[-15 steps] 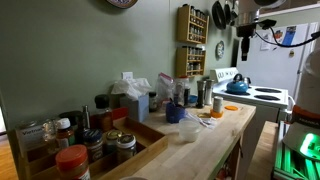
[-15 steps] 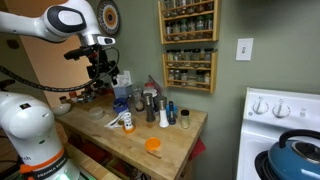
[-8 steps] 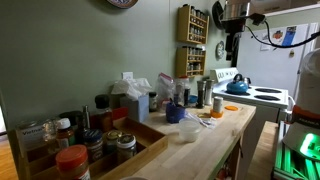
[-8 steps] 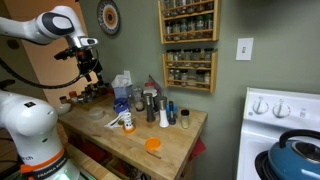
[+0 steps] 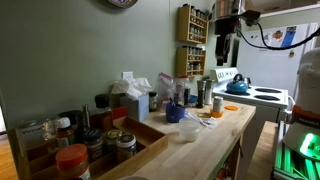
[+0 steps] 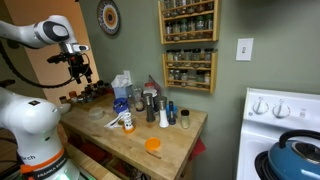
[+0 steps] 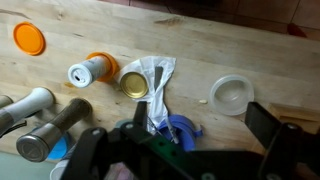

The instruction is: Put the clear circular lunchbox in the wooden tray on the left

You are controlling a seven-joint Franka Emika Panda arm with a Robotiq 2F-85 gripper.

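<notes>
My end effector [image 7: 182,150] hangs wide and empty; the clear circular lunchbox [image 7: 232,95] looks light, thin and slippery, so I'd pinch its rim.

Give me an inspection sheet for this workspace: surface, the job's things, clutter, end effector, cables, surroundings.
Surface: wooden counter, crowded.
Job's things: clear lunchbox empty, on the counter, not in the wooden tray; tray holds jars.
Clutter: orange lid, white shaker, wrapper, blue bowl.
End effector: open, empty, high above the counter.
Cables: black loops hanging off the arm.
Surroundings: spice rack, stove with blue kettle.
</notes>
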